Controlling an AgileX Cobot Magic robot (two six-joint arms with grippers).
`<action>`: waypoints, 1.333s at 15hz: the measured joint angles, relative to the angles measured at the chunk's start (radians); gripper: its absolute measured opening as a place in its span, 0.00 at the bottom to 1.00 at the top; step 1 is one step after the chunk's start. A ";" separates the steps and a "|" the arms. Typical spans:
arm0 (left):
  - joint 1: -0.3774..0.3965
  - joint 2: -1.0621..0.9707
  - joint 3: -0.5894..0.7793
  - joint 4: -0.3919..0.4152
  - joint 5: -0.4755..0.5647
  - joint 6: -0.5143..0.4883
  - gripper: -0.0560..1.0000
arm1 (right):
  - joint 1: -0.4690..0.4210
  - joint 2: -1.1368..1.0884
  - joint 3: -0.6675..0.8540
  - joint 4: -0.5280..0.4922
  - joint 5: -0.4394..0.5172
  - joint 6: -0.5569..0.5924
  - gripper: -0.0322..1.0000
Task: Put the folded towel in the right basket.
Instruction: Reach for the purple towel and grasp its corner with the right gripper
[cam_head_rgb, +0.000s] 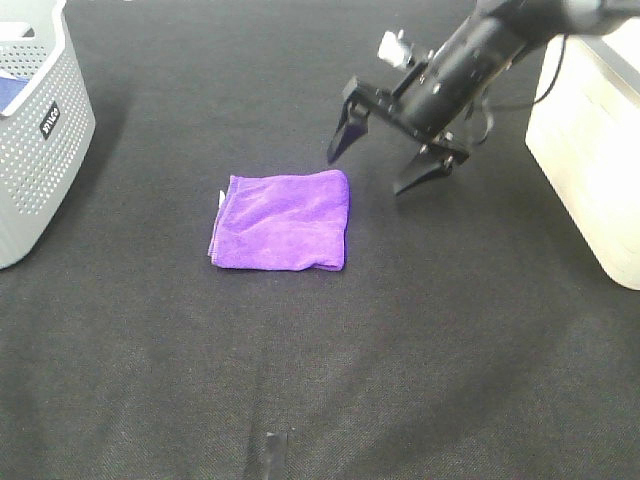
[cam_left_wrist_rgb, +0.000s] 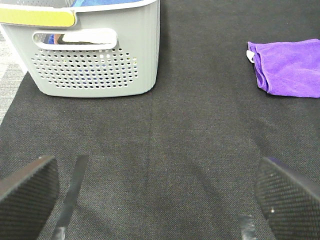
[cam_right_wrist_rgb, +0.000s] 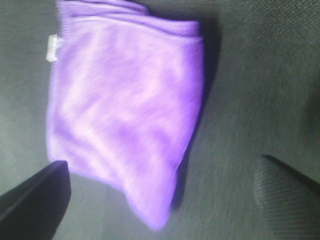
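Observation:
The folded purple towel lies flat on the black mat in the middle of the table. It also shows in the right wrist view and at the edge of the left wrist view. My right gripper is open and hovers just above and to the right of the towel's far right corner. The right basket, cream-coloured, stands at the right edge. My left gripper is open and empty over bare mat, near the grey basket.
A grey perforated basket stands at the far left and fills the upper part of the left wrist view; it holds something blue and white. The black mat covers the table.

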 joint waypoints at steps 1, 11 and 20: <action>0.000 0.000 0.000 0.000 0.000 0.000 0.99 | 0.000 0.031 -0.010 0.012 -0.021 0.000 0.94; 0.000 0.000 0.000 0.000 0.000 0.000 0.99 | 0.034 0.118 -0.026 0.018 -0.098 -0.018 0.93; 0.000 0.000 0.000 0.000 0.000 0.000 0.99 | 0.172 0.174 -0.046 0.043 -0.226 -0.024 0.41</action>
